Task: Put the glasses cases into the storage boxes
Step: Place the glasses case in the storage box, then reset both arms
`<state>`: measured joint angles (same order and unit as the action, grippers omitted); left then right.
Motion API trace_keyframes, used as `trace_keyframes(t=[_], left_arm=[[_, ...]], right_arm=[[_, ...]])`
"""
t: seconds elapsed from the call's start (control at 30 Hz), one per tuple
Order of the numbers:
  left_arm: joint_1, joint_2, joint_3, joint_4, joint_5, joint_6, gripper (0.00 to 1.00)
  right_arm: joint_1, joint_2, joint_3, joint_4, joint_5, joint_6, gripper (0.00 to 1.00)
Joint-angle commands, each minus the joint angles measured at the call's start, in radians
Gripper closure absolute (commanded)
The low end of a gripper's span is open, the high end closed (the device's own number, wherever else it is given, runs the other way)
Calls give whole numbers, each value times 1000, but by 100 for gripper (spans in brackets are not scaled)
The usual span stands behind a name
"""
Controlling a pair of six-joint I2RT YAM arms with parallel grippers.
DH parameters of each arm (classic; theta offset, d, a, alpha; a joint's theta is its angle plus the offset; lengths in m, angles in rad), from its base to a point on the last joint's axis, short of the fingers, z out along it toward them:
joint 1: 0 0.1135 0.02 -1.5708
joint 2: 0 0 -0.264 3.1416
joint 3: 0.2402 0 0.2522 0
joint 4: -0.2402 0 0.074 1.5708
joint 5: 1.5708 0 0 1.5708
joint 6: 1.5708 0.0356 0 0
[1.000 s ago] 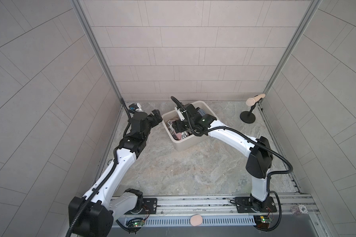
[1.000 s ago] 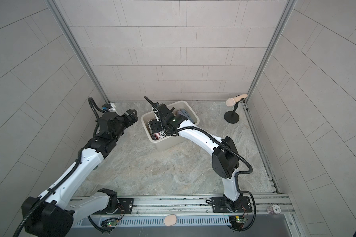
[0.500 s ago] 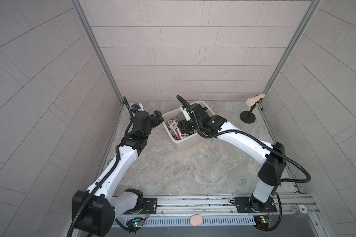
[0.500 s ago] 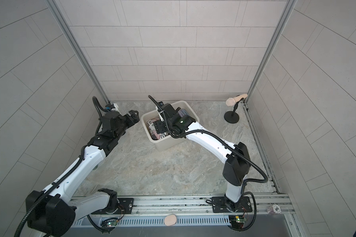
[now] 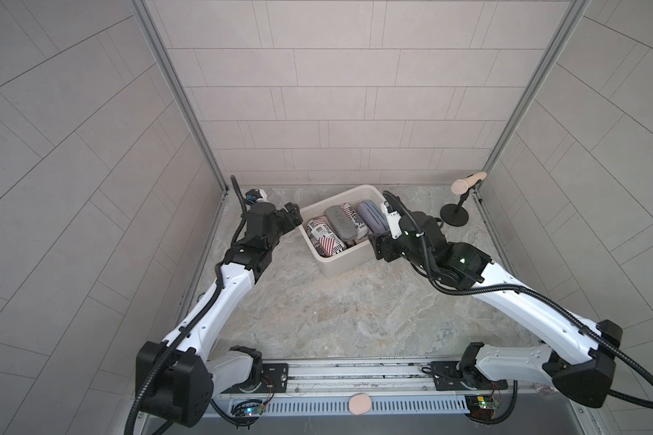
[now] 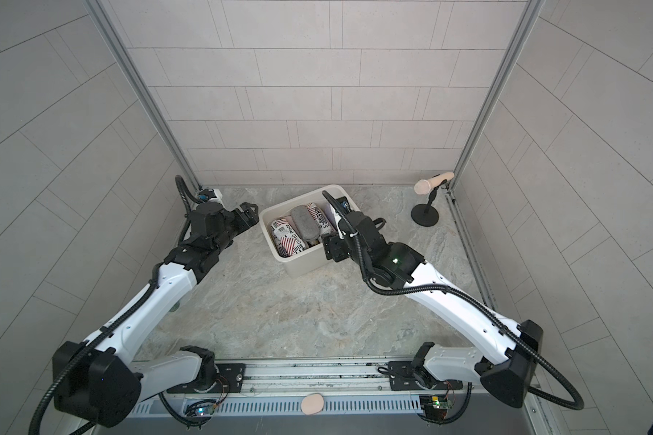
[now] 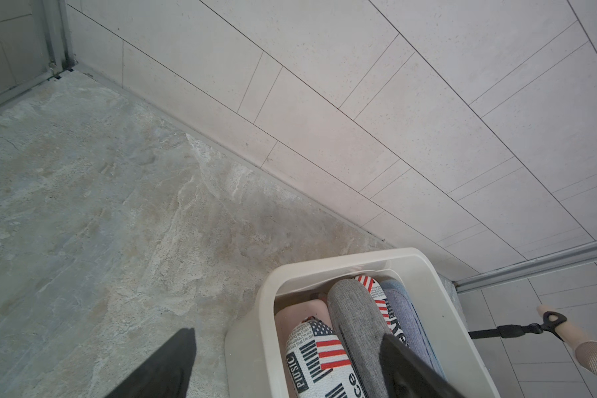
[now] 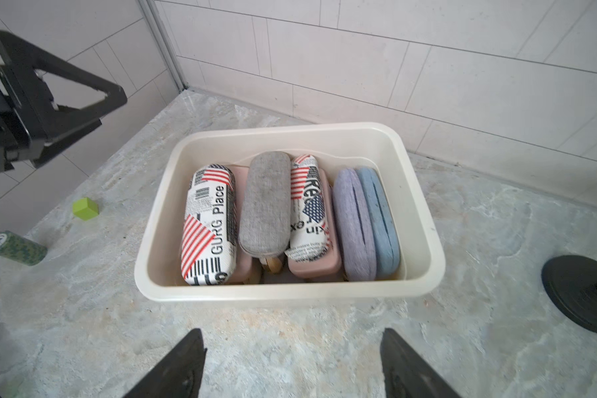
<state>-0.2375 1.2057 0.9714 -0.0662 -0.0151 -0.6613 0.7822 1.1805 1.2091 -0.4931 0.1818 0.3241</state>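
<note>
Glasses cases [image 8: 307,206] lie packed in the cream-beige rectangular plastic bin [image 8: 283,132]: a grey felt oblong case [image 8: 265,203] between two flag-and-newsprint cases [image 8: 209,224], lilac and light-blue fabric cases [image 8: 354,220] on edge. Expect them light, stiff, grippy; pinch across the narrow width at mid-length. Your left gripper [image 5: 294,214] and right gripper [image 8: 292,361] hang beside the bin, jaws apart, empty. Pink cases [image 8: 314,267] seem to lie underneath, mostly hidden.

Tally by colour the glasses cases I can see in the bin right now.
Flag-print cases: 2
Grey case: 1
Pink cases: 2
Lilac case: 1
Light blue case: 1
Total: 7 visible; a tan bit underneath is unclear.
</note>
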Motion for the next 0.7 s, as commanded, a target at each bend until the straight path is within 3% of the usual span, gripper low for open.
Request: trace_keyframes(t=[0.0, 0.13, 0.17, 0.2, 0.4, 0.47, 0.6, 0.67], left_arm=[[12, 29, 76, -34, 68, 12, 11], [10, 46, 119, -98, 93, 82, 12], [9, 43, 117, -98, 85, 89, 12], [10, 43, 118, -99, 80, 93, 12], [11, 51, 178, -166, 95, 120, 11], [11, 57, 218, -218, 73, 138, 0], [9, 58, 269, -276, 12, 179, 0], [10, 53, 284, -309, -28, 189, 0]], right_arm=[[0, -71, -82, 74, 24, 1, 17], [5, -139, -80, 108, -20, -7, 17], [6, -153, -74, 102, -17, 17, 2], [6, -167, -81, 118, -15, 39, 0], [7, -267, -155, 164, 39, 39, 0], [6, -305, -189, 174, 78, 24, 0], [-4, -334, -259, 203, 177, 9, 0], [-35, -342, -269, 177, 164, -14, 0]])
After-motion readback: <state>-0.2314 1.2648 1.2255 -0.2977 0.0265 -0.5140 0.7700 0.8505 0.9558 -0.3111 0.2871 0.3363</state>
